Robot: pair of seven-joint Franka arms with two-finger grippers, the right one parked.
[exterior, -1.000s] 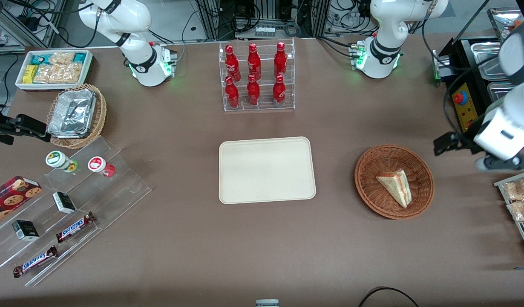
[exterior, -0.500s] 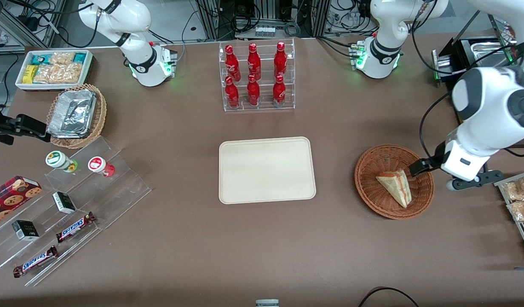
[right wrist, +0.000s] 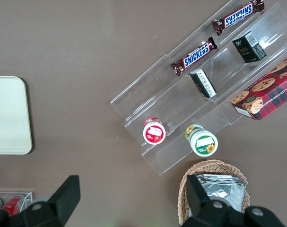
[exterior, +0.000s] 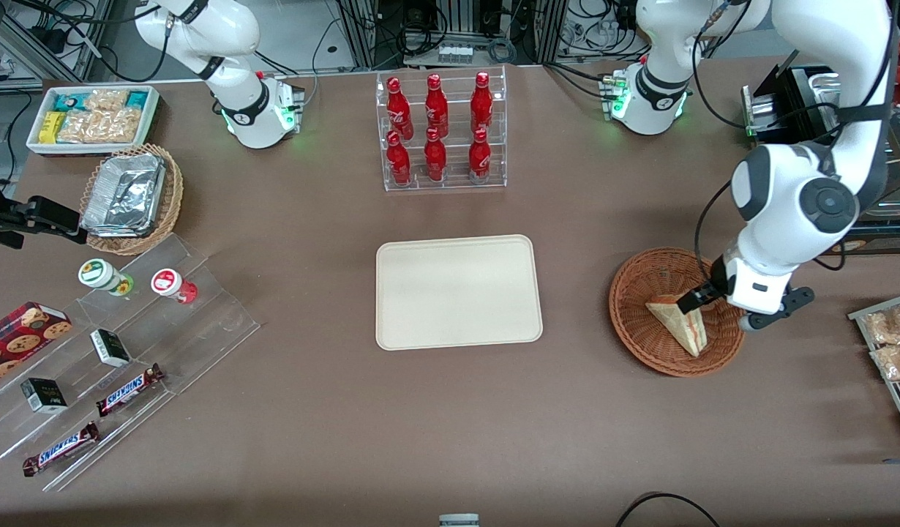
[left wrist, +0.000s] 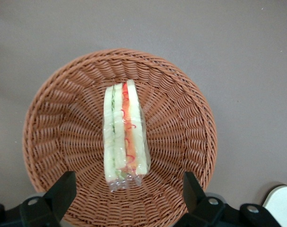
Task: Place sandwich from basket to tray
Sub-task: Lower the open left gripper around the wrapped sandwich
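Note:
The sandwich is a wrapped pale wedge lying in the round reddish-brown wicker basket, toward the working arm's end of the table. The wrist view shows the sandwich's cut side with red and green filling, resting in the middle of the basket. My left gripper hovers over the basket's side nearest the working arm's end, still high above the sandwich's thick end. In the wrist view the gripper is open wide and empty, with one black finger on either side of the sandwich's end. The cream-beige tray lies flat at the table's middle, with nothing on it.
A clear rack of red bottles stands farther from the front camera than the tray. A wire rack of snack packets sits beside the basket at the table's edge. Clear display steps with snacks and a tan basket of foil trays lie toward the parked arm's end.
My left arm has come down over the basket, and the gripper now hangs above the sandwich. The sandwich, basket and tray have not moved.

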